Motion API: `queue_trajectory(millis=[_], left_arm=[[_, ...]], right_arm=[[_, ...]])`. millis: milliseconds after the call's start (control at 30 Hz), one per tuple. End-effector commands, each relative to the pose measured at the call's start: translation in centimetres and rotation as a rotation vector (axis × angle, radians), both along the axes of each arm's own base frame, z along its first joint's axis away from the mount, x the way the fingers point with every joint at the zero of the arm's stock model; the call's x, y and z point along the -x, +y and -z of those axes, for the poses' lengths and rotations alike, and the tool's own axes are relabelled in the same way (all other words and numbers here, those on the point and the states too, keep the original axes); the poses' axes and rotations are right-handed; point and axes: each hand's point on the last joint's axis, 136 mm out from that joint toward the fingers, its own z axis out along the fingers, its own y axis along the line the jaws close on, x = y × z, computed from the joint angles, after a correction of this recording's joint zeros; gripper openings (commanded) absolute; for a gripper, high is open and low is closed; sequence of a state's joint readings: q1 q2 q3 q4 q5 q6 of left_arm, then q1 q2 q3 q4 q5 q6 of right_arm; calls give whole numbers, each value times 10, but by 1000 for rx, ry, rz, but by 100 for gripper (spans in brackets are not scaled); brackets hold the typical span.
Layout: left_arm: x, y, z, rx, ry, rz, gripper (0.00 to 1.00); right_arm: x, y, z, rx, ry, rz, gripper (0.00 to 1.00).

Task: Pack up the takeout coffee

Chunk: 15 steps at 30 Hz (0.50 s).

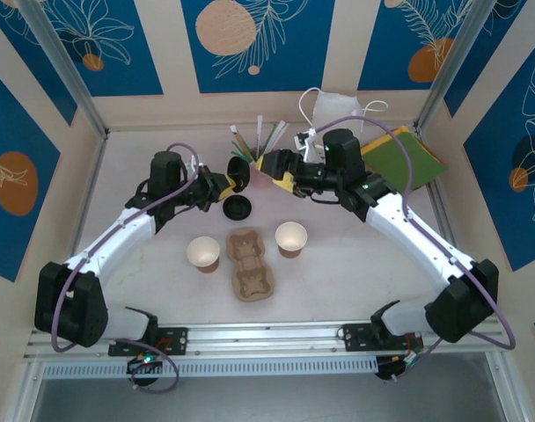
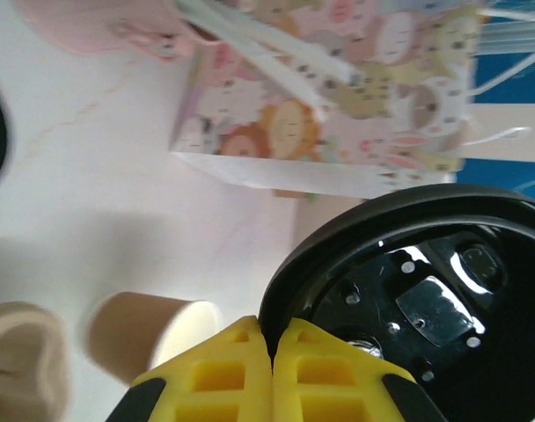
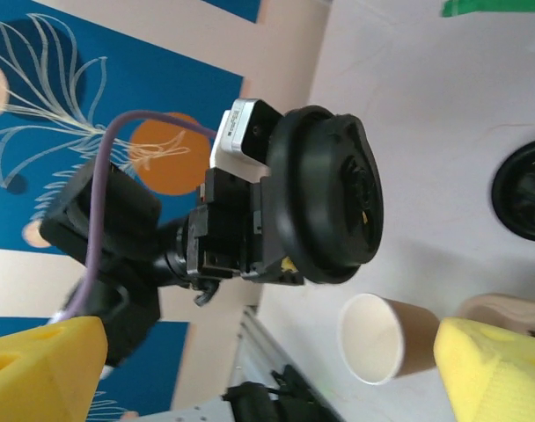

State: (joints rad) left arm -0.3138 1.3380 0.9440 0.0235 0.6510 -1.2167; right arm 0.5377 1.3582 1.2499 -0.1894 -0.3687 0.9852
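The takeout coffee is on the table. My left gripper (image 1: 228, 183) (image 2: 274, 338) is shut on the rim of a loose black lid (image 1: 241, 173) (image 2: 408, 290), held on edge above the table. My right gripper (image 1: 266, 167) (image 3: 269, 343) faces that lid (image 3: 329, 207) from the right, open, nothing between its yellow fingers (image 3: 496, 369). A second black lid (image 1: 238, 208) (image 3: 524, 189) lies flat on the table. Two lidless brown cups (image 1: 203, 253) (image 1: 291, 238) stand either side of the cardboard tray (image 1: 249, 264). A different cup (image 3: 382, 338) (image 2: 153, 338) appears in each wrist view.
A pink cup of straws (image 1: 260, 154) stands just behind both grippers. A cartoon-printed paper bag (image 2: 338, 105) stands at the back right. Green sheets (image 1: 404, 158) lie at the back right. Metal frame posts stand at the back corners.
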Motion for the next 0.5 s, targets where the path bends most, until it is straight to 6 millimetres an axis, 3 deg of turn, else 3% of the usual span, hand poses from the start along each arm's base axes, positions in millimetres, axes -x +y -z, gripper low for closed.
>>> queue_trajectory(millis=[0, 467], left_arm=[[1, -5, -48, 173, -105, 24, 2], [-5, -12, -80, 441, -165, 71, 1]], right_arm=[[-1, 18, -35, -153, 5, -80, 95], [-24, 34, -42, -301, 92, -90, 90]])
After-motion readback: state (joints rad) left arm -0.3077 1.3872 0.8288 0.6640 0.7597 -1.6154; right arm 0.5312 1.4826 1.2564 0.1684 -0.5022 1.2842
